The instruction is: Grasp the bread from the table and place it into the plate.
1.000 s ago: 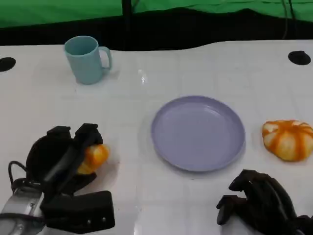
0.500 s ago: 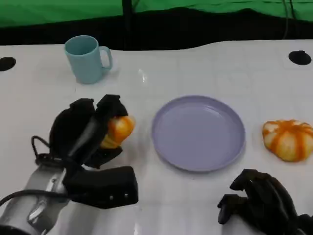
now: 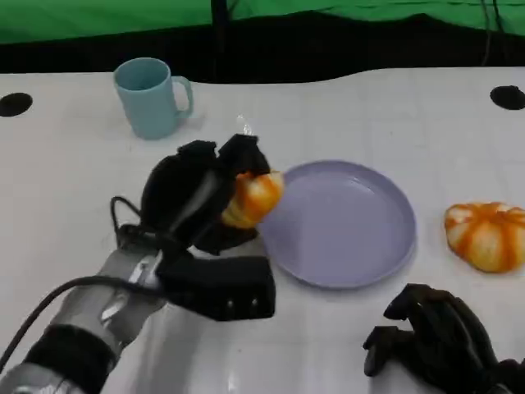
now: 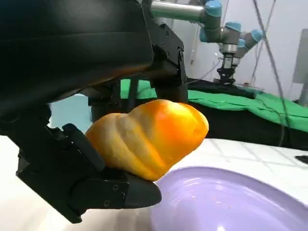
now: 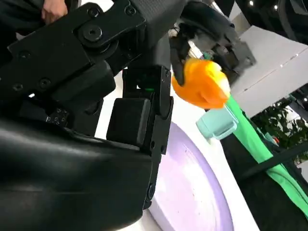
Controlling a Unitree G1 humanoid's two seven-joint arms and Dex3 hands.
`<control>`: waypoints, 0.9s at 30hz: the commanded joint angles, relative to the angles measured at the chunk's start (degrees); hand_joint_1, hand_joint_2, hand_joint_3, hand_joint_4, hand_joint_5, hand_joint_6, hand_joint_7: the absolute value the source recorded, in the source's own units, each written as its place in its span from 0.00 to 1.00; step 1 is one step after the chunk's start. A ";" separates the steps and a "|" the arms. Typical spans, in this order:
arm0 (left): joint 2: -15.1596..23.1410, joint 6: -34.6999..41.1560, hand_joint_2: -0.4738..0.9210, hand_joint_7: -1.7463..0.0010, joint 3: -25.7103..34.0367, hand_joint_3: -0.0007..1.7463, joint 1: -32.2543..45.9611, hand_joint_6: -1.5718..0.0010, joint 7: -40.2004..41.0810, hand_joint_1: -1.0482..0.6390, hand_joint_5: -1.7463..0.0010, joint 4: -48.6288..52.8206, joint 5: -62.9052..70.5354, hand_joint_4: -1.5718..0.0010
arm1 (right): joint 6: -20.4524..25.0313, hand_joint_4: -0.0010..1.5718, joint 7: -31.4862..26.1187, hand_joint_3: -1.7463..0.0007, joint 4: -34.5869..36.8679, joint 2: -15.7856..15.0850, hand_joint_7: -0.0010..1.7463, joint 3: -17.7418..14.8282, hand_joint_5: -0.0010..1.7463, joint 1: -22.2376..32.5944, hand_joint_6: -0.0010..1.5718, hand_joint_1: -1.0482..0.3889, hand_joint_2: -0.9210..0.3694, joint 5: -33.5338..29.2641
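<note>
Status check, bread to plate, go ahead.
Left hand holds the bread at the plate's rim. Right hand rests low, fingers curled, holding nothing. Path clear.

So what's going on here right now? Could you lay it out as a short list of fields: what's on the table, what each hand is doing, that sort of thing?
left hand: holds a piece of bread, lifted at the near-left rim of the plate
right hand: low at the table's near edge, fingers curled, holding nothing
plate: purple, nothing on it
second bread: on the table, right of the plate
mug: light blue, upright, far left
table: white
</note>
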 commanded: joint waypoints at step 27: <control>-9.68 -4.06 0.85 0.25 -5.13 0.47 -17.05 0.56 -11.45 0.47 0.00 21.39 -2.77 0.52 | -0.78 1.00 -0.81 1.00 -1.40 0.48 0.22 0.54 0.43 1.23 1.00 0.00 0.17 -0.22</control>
